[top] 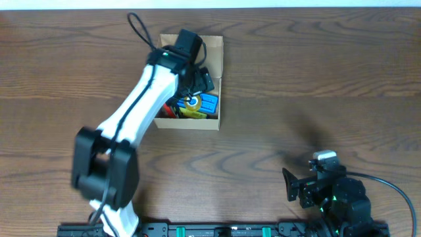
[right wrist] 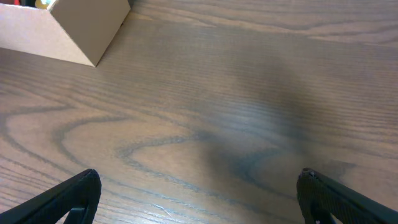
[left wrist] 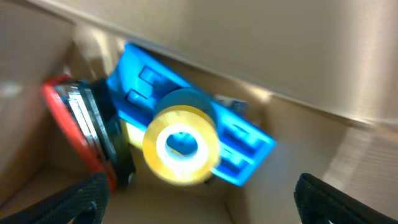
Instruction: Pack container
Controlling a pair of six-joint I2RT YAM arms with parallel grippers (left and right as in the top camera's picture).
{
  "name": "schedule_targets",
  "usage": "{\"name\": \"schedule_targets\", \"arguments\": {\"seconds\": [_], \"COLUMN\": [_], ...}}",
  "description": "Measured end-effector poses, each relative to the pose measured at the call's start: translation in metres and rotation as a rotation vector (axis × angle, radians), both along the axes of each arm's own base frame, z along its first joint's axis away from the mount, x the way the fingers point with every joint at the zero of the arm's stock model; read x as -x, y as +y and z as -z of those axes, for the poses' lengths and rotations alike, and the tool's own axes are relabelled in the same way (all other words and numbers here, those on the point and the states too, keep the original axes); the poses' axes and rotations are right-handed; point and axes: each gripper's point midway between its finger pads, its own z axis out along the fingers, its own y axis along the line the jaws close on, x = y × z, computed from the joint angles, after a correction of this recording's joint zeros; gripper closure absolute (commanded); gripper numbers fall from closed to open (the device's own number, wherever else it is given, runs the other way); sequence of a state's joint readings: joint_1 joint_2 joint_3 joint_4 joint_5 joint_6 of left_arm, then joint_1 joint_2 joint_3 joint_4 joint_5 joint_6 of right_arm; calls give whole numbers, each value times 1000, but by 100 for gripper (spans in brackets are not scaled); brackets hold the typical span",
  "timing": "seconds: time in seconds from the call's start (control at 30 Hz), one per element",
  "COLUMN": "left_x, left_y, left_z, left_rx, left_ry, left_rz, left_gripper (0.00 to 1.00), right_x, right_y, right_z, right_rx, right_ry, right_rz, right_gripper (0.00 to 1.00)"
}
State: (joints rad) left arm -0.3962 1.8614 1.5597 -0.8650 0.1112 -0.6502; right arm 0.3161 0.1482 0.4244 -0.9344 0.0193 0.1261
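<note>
The container is a tan cardboard box [top: 218,79] at the table's back middle, its lid flap open behind. Inside lie a flat blue item [top: 208,102], a yellow tape roll [top: 191,103] and a red and black item [top: 166,108]. My left gripper [top: 197,82] hangs above the box, open and empty; in its wrist view the fingers [left wrist: 199,202] spread wide above the yellow roll [left wrist: 181,144], the blue item [left wrist: 239,140] and the red-rimmed item [left wrist: 68,118]. My right gripper [top: 289,185] is open and empty over bare table at the front right; the box corner [right wrist: 68,31] shows far left in its view.
The left arm [top: 131,122] reaches diagonally from the front left to the box. The right arm's base and cable [top: 388,187] sit at the front right. Wood table [top: 316,85] surrounds the box.
</note>
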Motion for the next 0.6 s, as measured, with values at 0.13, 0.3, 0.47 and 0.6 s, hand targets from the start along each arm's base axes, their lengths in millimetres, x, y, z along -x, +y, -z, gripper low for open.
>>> {"name": "schedule_targets", "arguments": {"seconds": [0.13,0.3,0.47,0.6], "left_x": [9,28,36,44], "left_y": [11,24,28,31], "left_z": [-51,-85,-102,-100], "left_rx": [7,0,13,2], "left_ry": [-104,-153,-183,-157], "left_rz": [-14,-26,-27,-26], "left_gripper": [5,4,4,5], "right_x": [0,0,0,0], "right_y": [0,0,0,0], "right_z": [0,0,0,0], "right_rx": [0,0,0,0], "right_ry": [0,0,0,0], "right_rz": [0,0,0,0], "right_gripper": [1,1,1,1]}}
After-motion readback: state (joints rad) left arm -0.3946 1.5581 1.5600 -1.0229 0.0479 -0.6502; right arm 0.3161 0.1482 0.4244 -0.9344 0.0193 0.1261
